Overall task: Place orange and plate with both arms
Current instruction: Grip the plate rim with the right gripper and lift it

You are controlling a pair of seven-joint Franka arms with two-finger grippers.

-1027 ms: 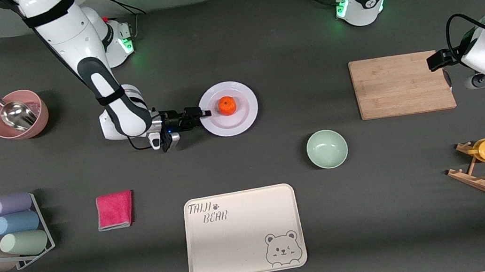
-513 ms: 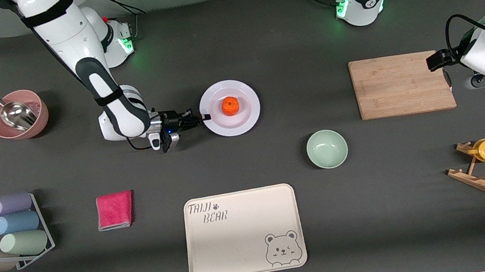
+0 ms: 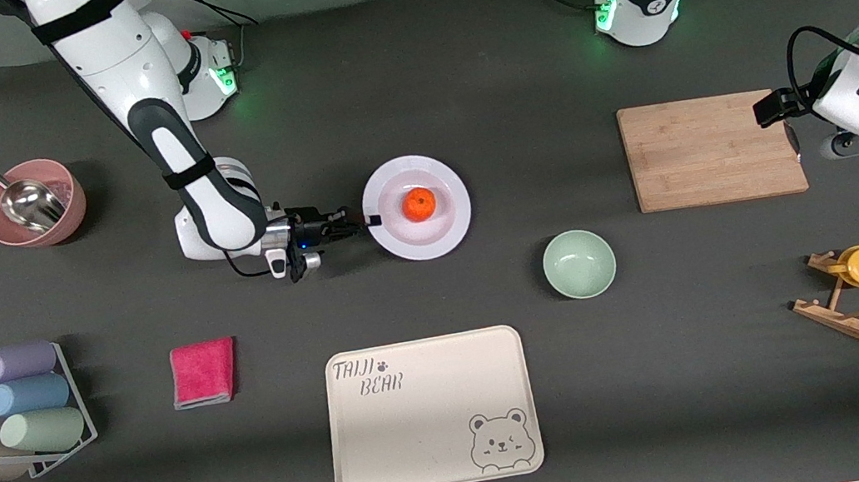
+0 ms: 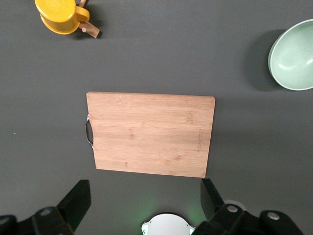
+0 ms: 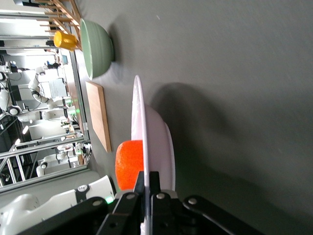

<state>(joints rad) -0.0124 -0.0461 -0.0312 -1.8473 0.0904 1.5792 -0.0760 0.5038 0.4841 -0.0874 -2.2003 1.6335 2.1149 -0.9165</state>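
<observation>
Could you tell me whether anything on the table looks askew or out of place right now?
Nothing stands out. The orange sits upright in the plate, whose rim the right gripper pinches; the left gripper hangs open over the cutting board.

Bright-orange orange (image 3: pixel 418 204) – glossy white plate (image 3: pixel 447 232) – pale-green bowl (image 3: pixel 579 264).

Right end effector (image 3: pixel 369 220) clamped; left (image 4: pixel 142 205) agape

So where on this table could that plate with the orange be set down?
The cream tray is bare, the cutting board too, with the open left gripper above it. Bare tabletop lies between the red cloth and green bowl. The table ends are crowded with racks.
</observation>
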